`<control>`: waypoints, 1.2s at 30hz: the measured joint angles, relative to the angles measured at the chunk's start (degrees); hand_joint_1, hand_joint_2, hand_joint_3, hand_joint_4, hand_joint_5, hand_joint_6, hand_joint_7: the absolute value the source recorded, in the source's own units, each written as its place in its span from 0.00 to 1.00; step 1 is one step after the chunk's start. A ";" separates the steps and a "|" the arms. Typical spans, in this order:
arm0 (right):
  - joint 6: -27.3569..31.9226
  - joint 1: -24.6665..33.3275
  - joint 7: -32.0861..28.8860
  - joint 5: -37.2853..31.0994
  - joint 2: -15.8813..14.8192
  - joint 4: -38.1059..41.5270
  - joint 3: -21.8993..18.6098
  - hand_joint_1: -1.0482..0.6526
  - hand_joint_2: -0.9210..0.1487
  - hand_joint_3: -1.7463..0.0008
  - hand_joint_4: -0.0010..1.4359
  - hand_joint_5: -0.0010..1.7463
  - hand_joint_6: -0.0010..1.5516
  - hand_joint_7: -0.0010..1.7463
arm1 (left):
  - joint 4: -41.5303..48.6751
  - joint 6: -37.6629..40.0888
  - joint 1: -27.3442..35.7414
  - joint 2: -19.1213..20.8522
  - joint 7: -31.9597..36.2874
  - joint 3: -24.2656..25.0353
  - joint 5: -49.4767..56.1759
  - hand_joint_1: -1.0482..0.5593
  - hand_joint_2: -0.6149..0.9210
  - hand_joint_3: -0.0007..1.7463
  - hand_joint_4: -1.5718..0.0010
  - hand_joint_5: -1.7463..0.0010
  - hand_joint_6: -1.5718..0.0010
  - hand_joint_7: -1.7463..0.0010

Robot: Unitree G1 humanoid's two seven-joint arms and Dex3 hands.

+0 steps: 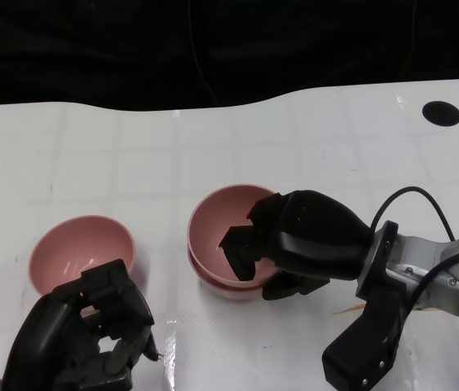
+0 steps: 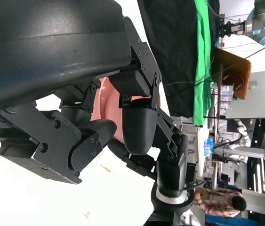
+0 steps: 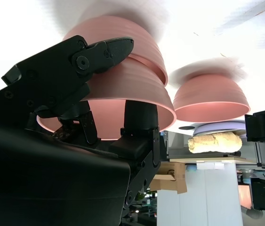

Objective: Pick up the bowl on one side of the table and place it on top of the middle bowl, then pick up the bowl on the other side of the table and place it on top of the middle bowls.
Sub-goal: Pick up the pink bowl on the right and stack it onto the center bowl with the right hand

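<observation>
Gripping the rim of the upper pink bowl (image 1: 233,224), right hand (image 1: 294,244): fingers (image 1: 241,248) curl inside the bowl, thumb outside under the near rim. Upper pink bowl: nested on the middle pink bowl (image 1: 213,285), whose rim shows just below it; pair near the middle of the white counter (image 1: 131,147), toward its near edge. Third pink bowl (image 1: 82,252): upright, alone, toward the near left corner, apart from the stack. Left hand (image 1: 90,334): at the near edge, just in front of the third bowl, fingers partly curled and apart, nothing held. Black round hole (image 1: 441,112): far right corner of the counter. Person (image 2: 224,202): in a plaid shirt, visible beyond the counter in the left wrist view.
</observation>
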 measured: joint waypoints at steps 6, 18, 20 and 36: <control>-0.02 0.00 -0.64 -0.01 0.00 0.27 0.39 0.51 0.00 0.86 0.59 1.00 0.41 0.87 | -0.24 0.33 0.01 -0.13 0.00 -0.02 0.01 0.65 0.78 0.67 0.50 0.08 0.50 0.20; 0.07 -0.14 -0.88 0.02 0.00 0.81 1.54 0.51 0.00 0.86 0.59 1.00 0.41 0.88 | -0.24 0.33 0.01 -0.29 0.42 -0.02 0.30 0.65 0.78 0.66 0.49 0.08 0.50 0.20; 0.10 -0.16 -0.82 0.02 0.00 0.92 1.57 0.51 0.00 0.86 0.58 1.00 0.42 0.85 | -0.24 0.34 0.01 -0.42 0.45 -0.04 0.27 0.65 0.78 0.66 0.50 0.08 0.50 0.20; 4.30 -0.34 -3.02 -1.31 0.15 0.39 1.81 0.43 0.00 0.88 0.58 0.79 0.57 0.40 | -0.27 0.65 0.00 -0.74 0.44 -0.06 0.06 0.65 0.80 0.63 0.49 0.08 0.49 0.20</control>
